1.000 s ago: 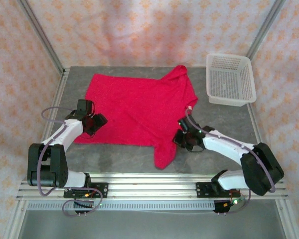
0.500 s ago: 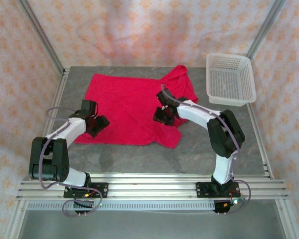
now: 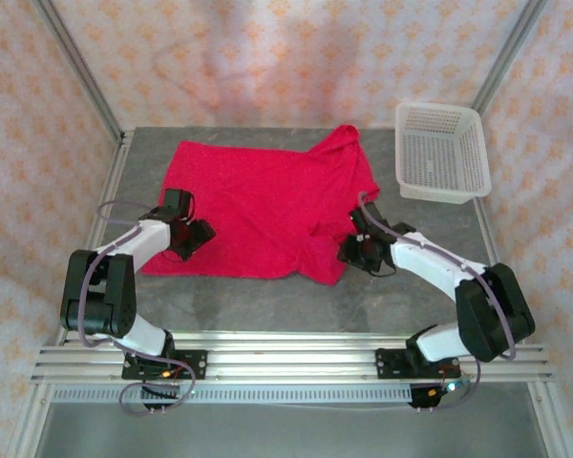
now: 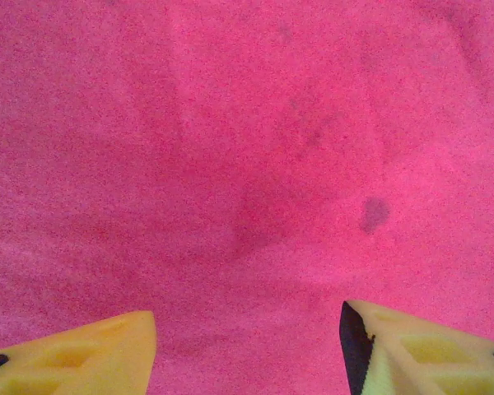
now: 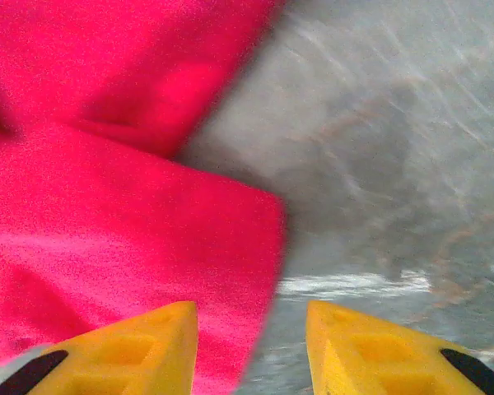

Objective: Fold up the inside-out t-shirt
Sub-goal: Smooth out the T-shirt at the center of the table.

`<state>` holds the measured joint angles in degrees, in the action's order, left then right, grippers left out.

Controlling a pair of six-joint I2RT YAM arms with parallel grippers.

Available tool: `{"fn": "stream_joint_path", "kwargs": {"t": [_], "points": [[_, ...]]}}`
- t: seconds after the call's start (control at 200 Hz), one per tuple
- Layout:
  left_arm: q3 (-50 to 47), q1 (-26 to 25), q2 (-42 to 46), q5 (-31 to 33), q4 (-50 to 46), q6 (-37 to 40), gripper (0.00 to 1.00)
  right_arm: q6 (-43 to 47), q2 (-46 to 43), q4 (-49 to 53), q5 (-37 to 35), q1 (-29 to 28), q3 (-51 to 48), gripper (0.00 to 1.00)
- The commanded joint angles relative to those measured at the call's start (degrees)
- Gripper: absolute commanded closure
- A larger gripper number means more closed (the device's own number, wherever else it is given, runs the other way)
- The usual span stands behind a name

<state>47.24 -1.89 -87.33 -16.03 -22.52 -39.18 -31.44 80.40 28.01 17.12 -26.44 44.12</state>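
t-shirt (image 3: 258, 205) under left jaws, edge at right jaws

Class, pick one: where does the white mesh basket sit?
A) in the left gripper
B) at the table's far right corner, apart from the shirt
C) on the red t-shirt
B: the basket stands at the far right corner, grey table showing between it and the t-shirt.

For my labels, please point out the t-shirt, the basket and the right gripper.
t-shirt (image 3: 258, 205), top view, body middle.
basket (image 3: 446, 191), top view, near wall.
right gripper (image 5: 249, 313), right wrist view, between fingertips.
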Motion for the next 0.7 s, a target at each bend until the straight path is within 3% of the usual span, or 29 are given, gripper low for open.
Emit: {"fn": "stream_joint_path", "kwargs": {"t": [0.0, 0.17, 0.335, 0.39, 0.54, 0.59, 0.696], "points": [[1.43, -0.38, -0.62, 1.18, -0.15, -0.11, 0.38, -0.33, 1.19, -6.03, 0.91, 0.49, -0.61, 0.58], [1.37, -0.39, -0.26, 1.44, -0.85, 0.33, 0.38, -1.70, 4.37, -10.48, 4.05, 0.46, -0.69, 0.51], [1.27, -0.39, -0.03, 1.53, -1.04, 0.59, 0.38, -2.58, 7.64, -14.45, 4.48, 0.49, -0.74, 0.52], [1.27, -0.39, -0.11, 1.53, -1.04, 0.68, 0.38, -2.25, 8.89, -14.80, 4.38, 0.51, -0.24, 0.58], [1.72, -0.39, -0.64, 2.69, -1.16, 0.77, 0.38, -0.80, 8.37, -10.76, 4.11, 0.46, 1.70, 0.94], [2.17, -0.35, -1.36, 4.26, -1.71, 0.77, 0.38, 0.09, 5.97, -6.52, 3.18, 0.50, 2.23, 1.00], [2.84, 0.57, -2.99, 6.05, -2.23, 0.04, 0.38, 1.99, -2.90, 8.22, -2.37, 0.51, 3.08, 1.00]]}}
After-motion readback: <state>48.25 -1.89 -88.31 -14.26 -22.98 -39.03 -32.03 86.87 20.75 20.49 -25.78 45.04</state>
